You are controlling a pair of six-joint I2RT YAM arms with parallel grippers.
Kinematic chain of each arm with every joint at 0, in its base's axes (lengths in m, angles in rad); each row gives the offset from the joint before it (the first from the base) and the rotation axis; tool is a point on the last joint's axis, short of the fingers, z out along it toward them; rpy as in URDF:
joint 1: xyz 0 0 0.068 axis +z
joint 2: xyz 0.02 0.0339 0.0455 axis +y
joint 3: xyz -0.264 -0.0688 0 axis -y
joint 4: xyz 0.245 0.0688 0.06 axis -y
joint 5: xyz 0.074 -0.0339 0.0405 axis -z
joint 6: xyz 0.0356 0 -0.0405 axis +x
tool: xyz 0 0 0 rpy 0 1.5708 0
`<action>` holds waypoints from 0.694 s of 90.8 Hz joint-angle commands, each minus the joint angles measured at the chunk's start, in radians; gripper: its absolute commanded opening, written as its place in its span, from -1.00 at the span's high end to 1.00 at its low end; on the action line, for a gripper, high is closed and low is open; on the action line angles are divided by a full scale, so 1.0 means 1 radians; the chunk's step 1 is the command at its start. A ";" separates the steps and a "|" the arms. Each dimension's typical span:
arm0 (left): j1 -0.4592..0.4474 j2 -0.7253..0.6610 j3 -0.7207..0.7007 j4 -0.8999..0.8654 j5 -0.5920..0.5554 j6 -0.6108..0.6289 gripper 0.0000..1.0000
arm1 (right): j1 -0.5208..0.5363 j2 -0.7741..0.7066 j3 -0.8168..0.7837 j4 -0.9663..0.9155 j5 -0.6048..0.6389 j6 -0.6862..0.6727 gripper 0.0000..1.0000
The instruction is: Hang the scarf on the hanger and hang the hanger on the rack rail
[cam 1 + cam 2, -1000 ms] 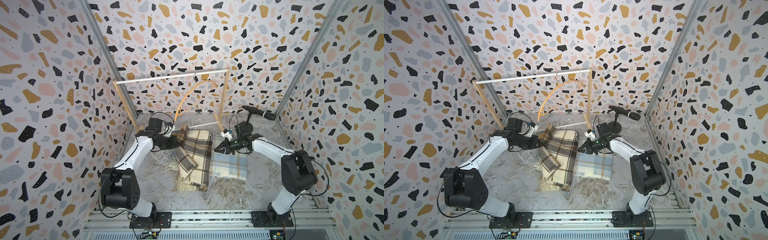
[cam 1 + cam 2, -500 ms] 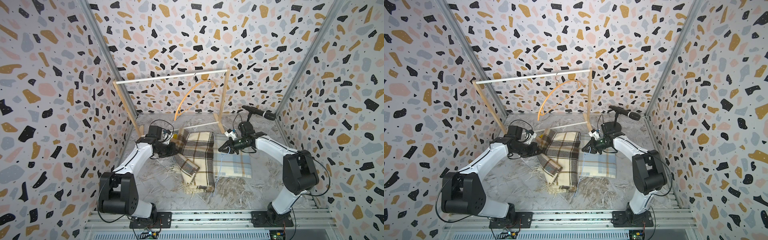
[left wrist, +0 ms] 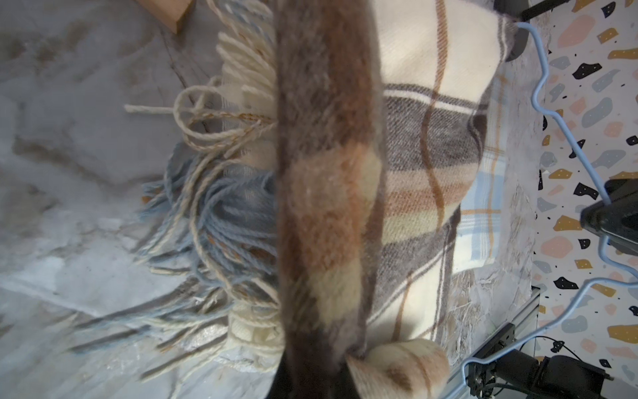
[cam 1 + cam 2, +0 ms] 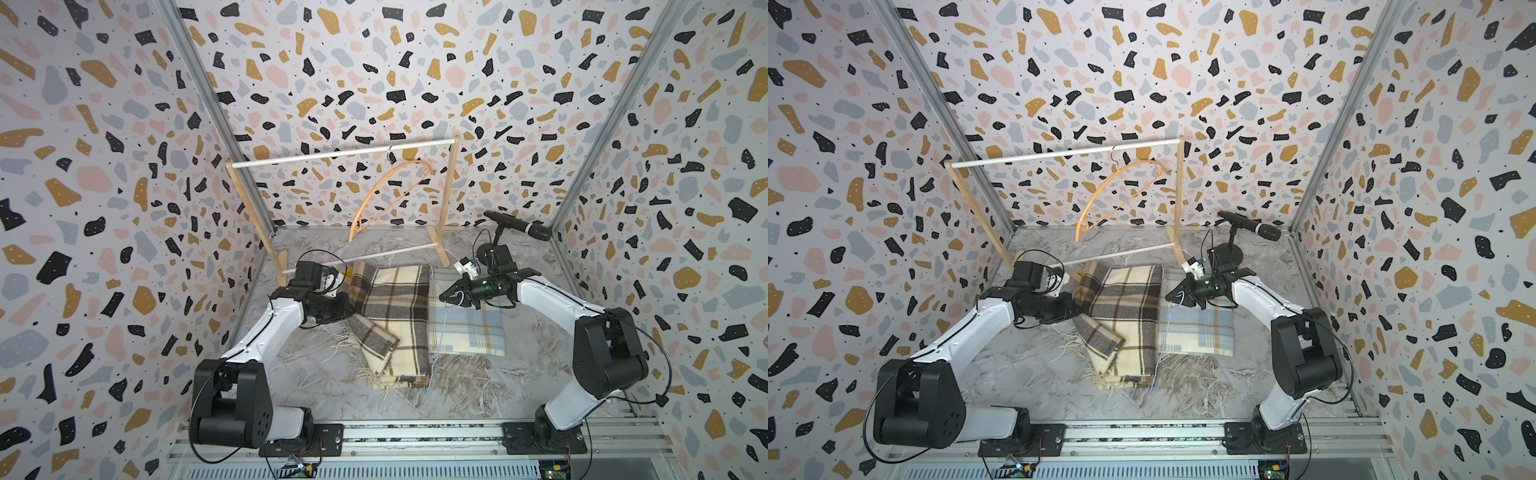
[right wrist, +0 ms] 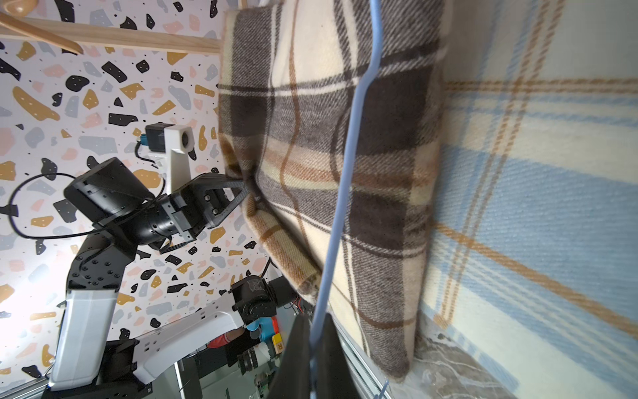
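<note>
A brown plaid scarf (image 4: pixel 395 307) (image 4: pixel 1125 307) lies folded on the floor beside a blue plaid scarf (image 4: pixel 469 332) (image 4: pixel 1200 332). My left gripper (image 4: pixel 347 306) (image 4: pixel 1076 309) (image 5: pixel 247 190) is shut on the brown scarf's left edge. A pinched fold of the brown scarf (image 3: pixel 328 172) runs away from the left gripper (image 3: pixel 310 383). My right gripper (image 4: pixel 445 296) (image 4: pixel 1172 296) (image 5: pixel 316 362) is shut on a thin blue wire hanger (image 4: pixel 441 336) (image 4: pixel 1165 332) (image 5: pixel 348 172) (image 3: pixel 552 117). This hanger lies along the seam between the two scarves.
A wooden hanger (image 4: pixel 386 187) (image 4: pixel 1113 183) hangs tilted from the white rail (image 4: pixel 332 153) (image 4: pixel 1059 153) of a wooden rack at the back. A microphone on a stand (image 4: pixel 519 226) (image 4: pixel 1250 227) is behind the right arm. Scarf fringes (image 3: pixel 214 207) trail over the marbled floor.
My left gripper has drawn slightly toward the front, still holding the brown scarf's edge, and the scarf has spread a little. The right gripper with the wire hanger has shifted slightly right.
</note>
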 commanded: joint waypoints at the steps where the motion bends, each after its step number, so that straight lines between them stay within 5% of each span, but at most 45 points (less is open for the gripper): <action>1: 0.011 0.014 -0.013 0.044 -0.051 -0.034 0.75 | -0.016 -0.065 0.021 -0.023 -0.034 0.022 1.00; 10: 0.011 0.021 -0.008 0.038 -0.096 -0.041 0.44 | -0.017 -0.090 0.042 -0.081 -0.047 0.002 1.00; 27: 0.011 -0.048 0.027 -0.009 -0.163 -0.013 0.22 | -0.017 -0.130 0.072 -0.107 -0.052 0.036 1.00; 41: -0.019 -0.176 0.066 -0.024 -0.064 -0.001 0.04 | -0.017 -0.141 0.077 -0.097 -0.042 0.084 1.00; 63: -0.345 -0.306 0.044 0.144 0.055 -0.133 -0.27 | -0.017 -0.148 0.076 -0.053 -0.028 0.142 1.00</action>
